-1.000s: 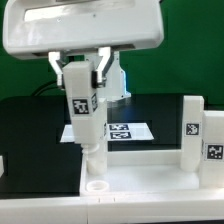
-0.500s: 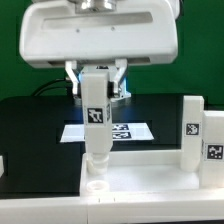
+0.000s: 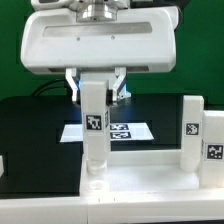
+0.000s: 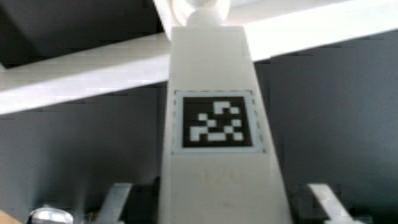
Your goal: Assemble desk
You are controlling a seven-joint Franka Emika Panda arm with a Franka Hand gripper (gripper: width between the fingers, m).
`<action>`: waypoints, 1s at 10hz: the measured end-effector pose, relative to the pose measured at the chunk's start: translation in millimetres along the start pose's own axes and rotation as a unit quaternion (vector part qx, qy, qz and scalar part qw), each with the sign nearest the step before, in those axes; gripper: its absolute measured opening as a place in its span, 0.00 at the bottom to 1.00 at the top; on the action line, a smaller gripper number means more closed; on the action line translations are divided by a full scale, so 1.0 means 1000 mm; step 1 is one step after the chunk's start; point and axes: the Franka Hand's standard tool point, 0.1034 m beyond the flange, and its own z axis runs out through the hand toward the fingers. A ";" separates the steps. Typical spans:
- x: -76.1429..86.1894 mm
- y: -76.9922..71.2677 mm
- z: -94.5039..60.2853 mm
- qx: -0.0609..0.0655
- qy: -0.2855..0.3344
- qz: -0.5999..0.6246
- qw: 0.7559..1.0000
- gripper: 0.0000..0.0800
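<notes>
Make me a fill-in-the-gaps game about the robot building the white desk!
1. The gripper is holding a white ____ of the desk.
2. The leg stands ____, not lying flat.
3. Its lower end is over a round ____ in the tabletop.
4. Another leg already stands at the exterior view's ____.

Missing words: leg; upright; hole; right

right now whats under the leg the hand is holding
The tabletop, with a round hole just below the leg held upright by the hand. The leg's lower end hides whether its peg has entered.
</notes>
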 end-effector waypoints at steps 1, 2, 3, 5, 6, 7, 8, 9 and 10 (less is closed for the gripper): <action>-0.002 0.001 0.002 -0.001 -0.002 0.000 1.000 0.36; -0.004 0.001 0.005 -0.002 -0.004 -0.001 1.000 0.36; -0.007 0.000 0.010 -0.003 -0.008 -0.003 1.000 0.36; -0.008 0.000 0.013 -0.005 -0.004 -0.005 1.000 0.36; -0.007 -0.001 0.015 -0.006 0.001 -0.006 1.000 0.36; -0.011 -0.001 0.020 -0.008 -0.002 -0.008 1.000 0.36; -0.013 -0.001 0.022 -0.009 0.000 -0.009 1.000 0.36; -0.013 -0.001 0.024 -0.011 0.005 -0.010 1.000 0.36; -0.013 -0.001 0.024 -0.011 0.014 -0.012 1.000 0.36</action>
